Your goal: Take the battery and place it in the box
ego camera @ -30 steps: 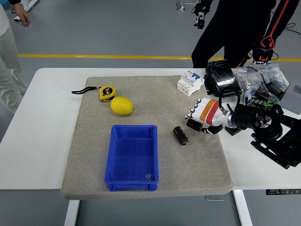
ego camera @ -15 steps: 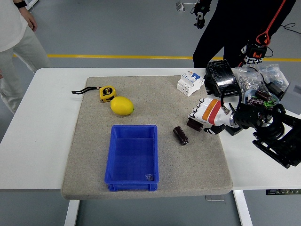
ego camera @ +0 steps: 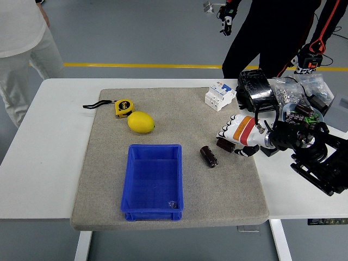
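Battery lies on the mat, just left of my right hand, untouched. My fingers are loosely curled and hold nothing. I should come down over it, pinch across its short width, then carry it left to the box.

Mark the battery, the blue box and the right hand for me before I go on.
battery point(ego camera: 209, 156): head view, middle of its dark side, lying on the mat.
blue box point(ego camera: 134, 179): head view, its left rim.
right hand point(ego camera: 238, 136): head view, the white-and-orange back of the hand.
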Controlling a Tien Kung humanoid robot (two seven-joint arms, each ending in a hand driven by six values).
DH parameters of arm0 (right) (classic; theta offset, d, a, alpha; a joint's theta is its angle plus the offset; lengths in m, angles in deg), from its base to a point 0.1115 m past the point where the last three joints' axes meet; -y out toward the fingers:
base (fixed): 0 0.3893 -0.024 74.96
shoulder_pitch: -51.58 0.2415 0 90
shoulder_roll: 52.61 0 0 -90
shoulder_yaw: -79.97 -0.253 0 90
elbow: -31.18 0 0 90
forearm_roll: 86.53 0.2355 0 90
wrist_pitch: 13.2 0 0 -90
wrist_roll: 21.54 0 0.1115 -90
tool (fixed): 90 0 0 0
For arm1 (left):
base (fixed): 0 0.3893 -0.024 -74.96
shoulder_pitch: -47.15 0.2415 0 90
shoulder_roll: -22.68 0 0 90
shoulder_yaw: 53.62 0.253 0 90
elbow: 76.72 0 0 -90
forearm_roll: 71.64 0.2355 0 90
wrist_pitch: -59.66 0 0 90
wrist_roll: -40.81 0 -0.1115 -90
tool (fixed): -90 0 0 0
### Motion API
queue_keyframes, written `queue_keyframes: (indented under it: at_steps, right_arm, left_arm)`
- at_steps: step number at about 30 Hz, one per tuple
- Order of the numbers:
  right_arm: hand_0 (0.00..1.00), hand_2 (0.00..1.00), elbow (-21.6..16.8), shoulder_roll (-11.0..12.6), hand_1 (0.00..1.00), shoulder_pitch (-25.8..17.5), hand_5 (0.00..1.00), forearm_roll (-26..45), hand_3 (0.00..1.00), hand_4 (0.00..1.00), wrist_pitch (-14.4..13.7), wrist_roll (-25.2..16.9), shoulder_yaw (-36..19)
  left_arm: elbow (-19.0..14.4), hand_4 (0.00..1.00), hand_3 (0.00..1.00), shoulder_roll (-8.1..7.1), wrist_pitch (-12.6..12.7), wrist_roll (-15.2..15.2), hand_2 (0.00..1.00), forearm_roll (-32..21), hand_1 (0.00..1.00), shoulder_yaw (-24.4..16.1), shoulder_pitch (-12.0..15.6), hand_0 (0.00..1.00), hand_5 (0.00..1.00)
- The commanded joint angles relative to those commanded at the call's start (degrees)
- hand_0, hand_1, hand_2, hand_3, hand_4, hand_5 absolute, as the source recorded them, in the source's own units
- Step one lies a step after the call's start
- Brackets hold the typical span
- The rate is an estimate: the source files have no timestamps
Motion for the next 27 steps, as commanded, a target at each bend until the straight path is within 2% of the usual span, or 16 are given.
queue_keyframes:
  at_steps: [5, 6, 11, 12, 17, 18, 23, 24, 27]
  right_arm:
    - [0.726, 0.778, 0.46, 0.03, 0.7, -0.35, 0.29, 0.73, 0.809, 0.698, -0.54, -0.27, -0.13]
    - [0.681, 0.756, 0.54, 0.0, 0.673, -0.44, 0.288, 0.85, 0.789, 0.693, -0.63, -0.28, -0.15]
    - [0.681, 0.756, 0.69, -0.22, 0.673, -0.81, 0.288, 0.74, 0.789, 0.693, -0.75, -0.53, -0.49]
    - [0.644, 0.718, 0.7, -0.24, 0.617, -0.86, 0.283, 0.72, 0.682, 0.668, -0.75, -0.59, -0.55]
    - [0.644, 0.718, 0.74, -0.23, 0.617, -1.12, 0.283, 0.91, 0.682, 0.668, -0.66, -0.92, -0.88]
    - [0.576, 0.599, 0.7, -0.21, 0.532, -1.12, 0.276, 1.02, 0.582, 0.633, -0.68, -0.94, -0.87]
    - [0.576, 0.599, 0.43, -0.13, 0.532, -1.08, 0.276, 1.76, 0.582, 0.633, -0.88, -0.92, -0.67]
    - [0.516, 0.547, 0.41, -0.12, 0.483, -1.09, 0.267, 1.92, 0.531, 0.617, -0.92, -0.9, -0.62]
    - [0.516, 0.547, 0.32, -0.13, 0.483, -1.16, 0.267, 2.22, 0.531, 0.617, -1.01, -0.87, -0.54]
  left_arm:
    - [-0.1, 0.632, 0.584, 0.1, 0.01, -0.12, 0.622, -0.37, 0.596, 0.45, -0.15, 0.563, 0.601]
    - [-0.11, 0.632, 0.584, 0.12, 0.0, -0.13, 0.62, -0.38, 0.597, 0.5, -0.19, 0.563, 0.602]
    - [-0.17, 0.632, 0.584, 0.2, -0.04, -0.16, 0.62, -0.47, 0.597, 0.66, -0.35, 0.563, 0.602]
    - [-0.18, 0.633, 0.584, 0.2, -0.04, -0.17, 0.623, -0.51, 0.597, 0.7, -0.37, 0.563, 0.603]
    - [-0.21, 0.633, 0.584, 0.23, 0.04, -0.28, 0.623, -0.81, 0.597, 0.95, -0.37, 0.563, 0.603]
    - [-0.21, 0.633, 0.584, 0.22, 0.06, -0.32, 0.621, -0.9, 0.596, 1.02, -0.36, 0.564, 0.602]
    - [-0.21, 0.633, 0.584, 0.2, 0.07, -0.31, 0.621, -0.87, 0.596, 1.01, -0.3, 0.564, 0.602]
    - [-0.21, 0.633, 0.583, 0.2, 0.06, -0.3, 0.621, -0.84, 0.596, 1.02, -0.29, 0.564, 0.602]
    - [-0.21, 0.633, 0.583, 0.18, 0.02, -0.22, 0.621, -0.69, 0.596, 0.9, -0.19, 0.564, 0.602]
